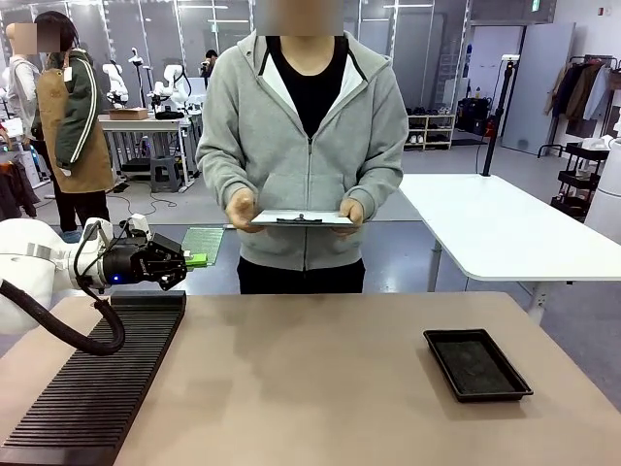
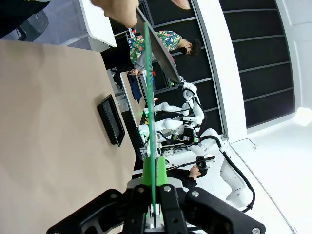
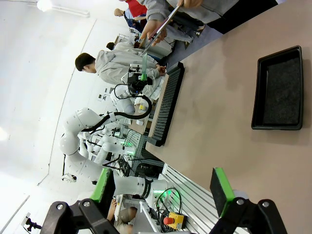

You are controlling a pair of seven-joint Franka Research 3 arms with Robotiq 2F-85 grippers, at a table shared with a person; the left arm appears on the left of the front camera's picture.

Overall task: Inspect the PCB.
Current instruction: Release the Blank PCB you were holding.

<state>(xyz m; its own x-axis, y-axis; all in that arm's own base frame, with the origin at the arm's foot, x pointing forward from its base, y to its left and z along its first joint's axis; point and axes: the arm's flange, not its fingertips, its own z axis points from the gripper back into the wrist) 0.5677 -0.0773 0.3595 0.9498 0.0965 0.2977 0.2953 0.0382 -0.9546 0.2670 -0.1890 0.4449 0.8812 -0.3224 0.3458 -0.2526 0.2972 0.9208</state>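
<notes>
front view: left pincer (image 1: 192,259) held level, clamped on pcb (image 1: 204,241) edge.

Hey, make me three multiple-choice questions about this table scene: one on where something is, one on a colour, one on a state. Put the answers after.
1. Where on the tan table does the shallow black rectangular tray lie?
A) the robot's left side
B) the robot's right side
C) the middle of the far edge

2. What colour is the thin flat rectangular circuit board gripped in the left pincer?
A) red
B) blue
C) green

3. How does the right pincer stand?
A) open and empty
B) shut on the tray
C) shut on the board

Answers:
1 B: in the front view the tray sits towards the table's right edge.
2 C: its face shows pale green and its edge bright green.
3 A: its green-padded fingers stand wide apart with nothing between them.
</notes>
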